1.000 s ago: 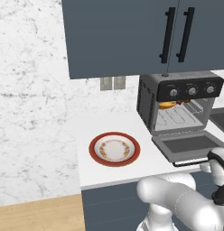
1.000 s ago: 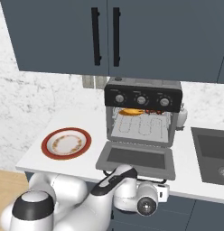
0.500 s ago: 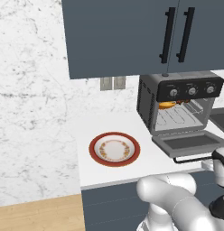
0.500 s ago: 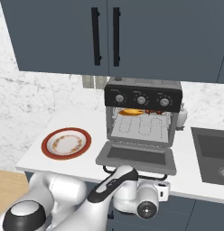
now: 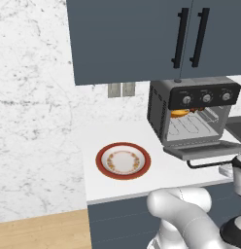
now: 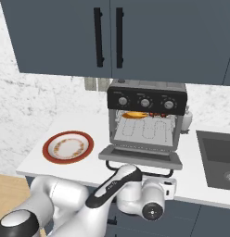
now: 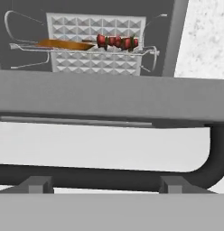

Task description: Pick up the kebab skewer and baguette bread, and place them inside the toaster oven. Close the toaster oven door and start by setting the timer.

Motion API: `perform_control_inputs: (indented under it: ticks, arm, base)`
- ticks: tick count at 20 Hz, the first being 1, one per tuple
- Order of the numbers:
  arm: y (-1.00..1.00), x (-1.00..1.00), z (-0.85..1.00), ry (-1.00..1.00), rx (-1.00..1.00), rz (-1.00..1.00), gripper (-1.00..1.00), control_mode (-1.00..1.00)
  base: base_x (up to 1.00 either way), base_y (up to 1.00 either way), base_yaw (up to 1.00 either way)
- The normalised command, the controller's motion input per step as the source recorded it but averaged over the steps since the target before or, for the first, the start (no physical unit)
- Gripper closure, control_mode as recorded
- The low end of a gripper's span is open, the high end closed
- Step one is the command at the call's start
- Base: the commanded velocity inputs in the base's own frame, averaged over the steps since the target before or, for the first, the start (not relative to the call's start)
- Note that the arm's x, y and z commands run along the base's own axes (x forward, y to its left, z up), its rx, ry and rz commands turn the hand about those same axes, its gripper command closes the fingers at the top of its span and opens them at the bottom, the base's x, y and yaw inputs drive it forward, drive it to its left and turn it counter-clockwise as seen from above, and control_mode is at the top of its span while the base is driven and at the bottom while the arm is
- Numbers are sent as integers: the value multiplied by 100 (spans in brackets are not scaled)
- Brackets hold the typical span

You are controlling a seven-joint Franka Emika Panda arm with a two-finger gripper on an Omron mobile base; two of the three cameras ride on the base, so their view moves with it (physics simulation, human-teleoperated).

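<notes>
Hand view — tool [image 7: 102,191] wide, below toaster oven door [image 7: 109,101] front edge — handle [image 7: 132,178] between.

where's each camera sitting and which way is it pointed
Left base view: behind the arm's left, looking forward and down at the counter, red-rimmed plate and toaster oven; white arm at lower right.
Right base view: behind the arm's right, facing the toaster oven door head-on; arm at lower left.
Hand view: low in front of the door, looking forward past its bar handle at the kebab skewer and baguette bread on the rack.
Both base views share plate, oven and cabinets.
</notes>
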Motion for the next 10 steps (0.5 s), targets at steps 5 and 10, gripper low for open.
perform_control_inputs:
  ticks: [5,10]
  arm:
    - [7,31,57,-2,0,0,-100,-100]
    - [9,34,50,0,0,0,-100,-100]
  base:
    - [0,0,0]
    - [0,0,0]
